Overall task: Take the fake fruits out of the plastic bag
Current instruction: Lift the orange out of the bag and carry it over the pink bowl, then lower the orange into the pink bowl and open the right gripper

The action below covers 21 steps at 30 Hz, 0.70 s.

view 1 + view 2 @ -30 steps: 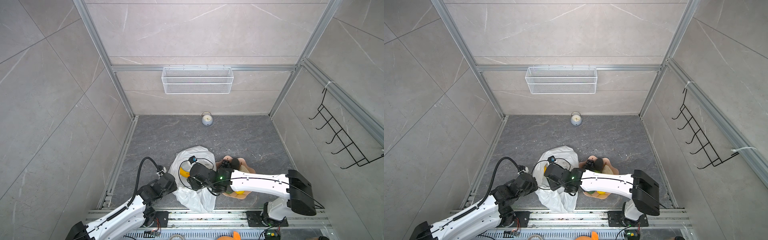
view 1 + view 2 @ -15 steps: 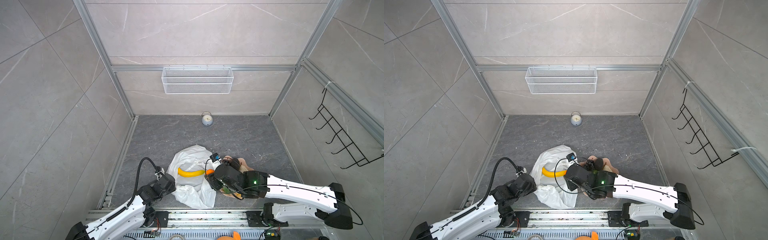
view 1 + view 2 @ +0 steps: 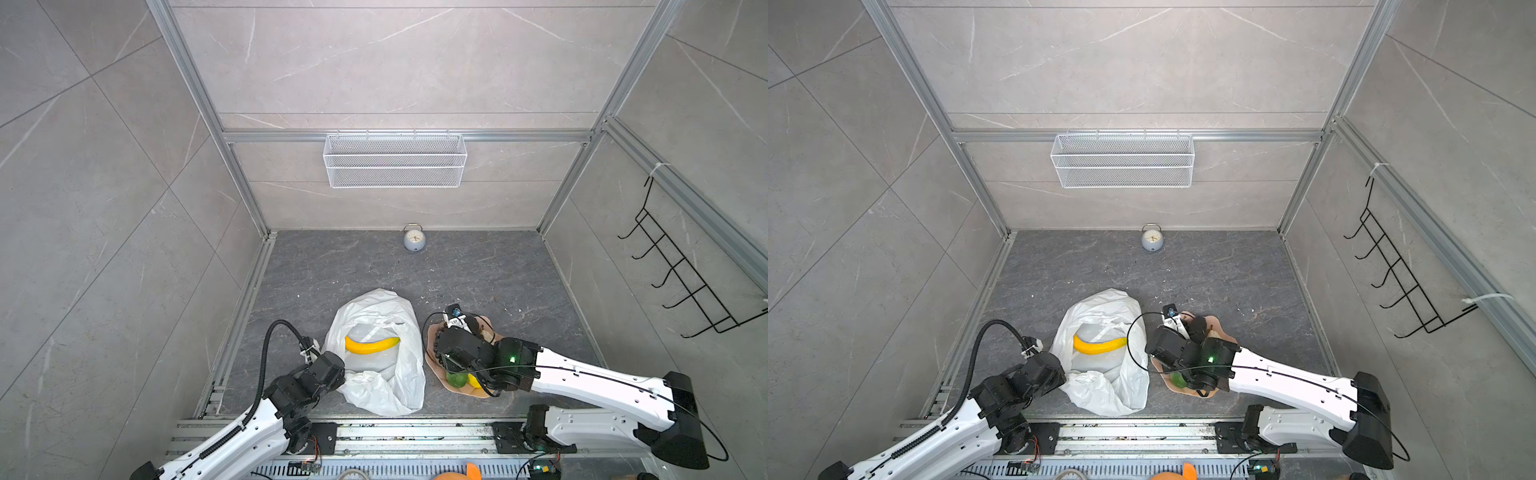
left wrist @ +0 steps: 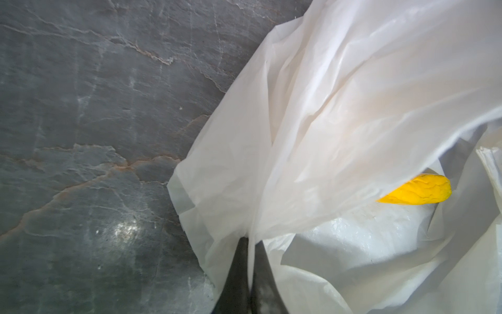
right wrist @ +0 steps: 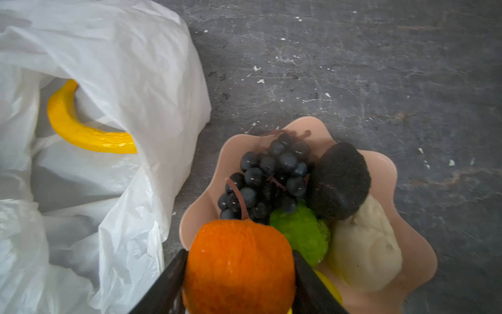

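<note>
The white plastic bag (image 3: 395, 316) (image 3: 1113, 307) lies open on the dark floor with a yellow banana (image 3: 372, 345) (image 3: 1099, 345) (image 5: 84, 133) inside its mouth. My left gripper (image 4: 248, 244) is shut on the bag's (image 4: 339, 108) near-left rim, pinching the film. Over the peach-pink bowl (image 5: 391, 168) (image 3: 430, 336), my right gripper (image 5: 240, 254) is shut on an orange round fruit (image 5: 239, 271). The bowl holds dark purple grapes (image 5: 269, 174), a dark round fruit (image 5: 339, 182), a green one (image 5: 301, 233), a beige lumpy one (image 5: 364, 244) and a yellow one (image 5: 328, 288).
A small grey alarm clock (image 3: 414, 240) (image 3: 1152, 240) stands at the back wall. A white wire basket (image 3: 395, 160) hangs on that wall, and a black hook rack (image 3: 681, 282) on the right wall. Aluminium rails border the floor at left and front.
My right arm has swung from over the bag's mouth rightward to above the bowl, carrying the orange fruit. The banana now shows uncovered. The left gripper has kept its pinch in place.
</note>
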Tool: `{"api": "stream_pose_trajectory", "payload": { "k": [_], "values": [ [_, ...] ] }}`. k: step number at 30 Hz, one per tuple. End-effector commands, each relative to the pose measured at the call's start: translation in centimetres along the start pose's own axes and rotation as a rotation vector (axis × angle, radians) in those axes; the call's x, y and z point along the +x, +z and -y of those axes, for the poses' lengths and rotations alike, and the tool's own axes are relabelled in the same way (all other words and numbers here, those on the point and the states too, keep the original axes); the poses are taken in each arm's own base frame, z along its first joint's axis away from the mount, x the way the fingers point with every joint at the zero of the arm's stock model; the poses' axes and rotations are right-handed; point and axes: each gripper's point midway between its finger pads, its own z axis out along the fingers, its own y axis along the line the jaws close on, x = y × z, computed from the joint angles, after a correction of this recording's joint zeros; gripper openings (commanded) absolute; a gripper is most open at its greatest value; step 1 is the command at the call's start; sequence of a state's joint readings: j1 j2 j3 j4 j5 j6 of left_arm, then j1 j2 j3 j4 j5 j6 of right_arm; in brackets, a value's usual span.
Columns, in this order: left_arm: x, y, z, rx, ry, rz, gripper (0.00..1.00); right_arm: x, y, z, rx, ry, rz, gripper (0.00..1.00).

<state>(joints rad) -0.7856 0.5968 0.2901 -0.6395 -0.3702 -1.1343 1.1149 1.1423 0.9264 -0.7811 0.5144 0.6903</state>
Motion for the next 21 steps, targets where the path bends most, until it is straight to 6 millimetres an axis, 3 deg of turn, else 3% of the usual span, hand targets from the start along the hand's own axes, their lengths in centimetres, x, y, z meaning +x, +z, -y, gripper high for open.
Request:
{"api": "stream_pose_trajectory", "payload": {
  "k": [1,5,15,21],
  "values": [
    [-0.8,-0.5,0.1,-0.013,-0.011,0.029,0.0,1.4,0.6,3.3,0.131,0.046,-0.041,0.55],
    [-0.8,-0.4,0.4,-0.01,-0.004,0.026,0.0,2.0,1.4,4.7,0.193,0.084,-0.074,0.55],
    [-0.6,-0.2,0.4,-0.008,-0.007,0.019,0.0,2.5,4.6,3.8,0.225,0.053,-0.111,0.56],
    [-0.7,-0.4,0.1,-0.012,-0.011,0.022,0.0,2.8,5.0,3.3,0.212,0.051,-0.122,0.64]
  ]
}}
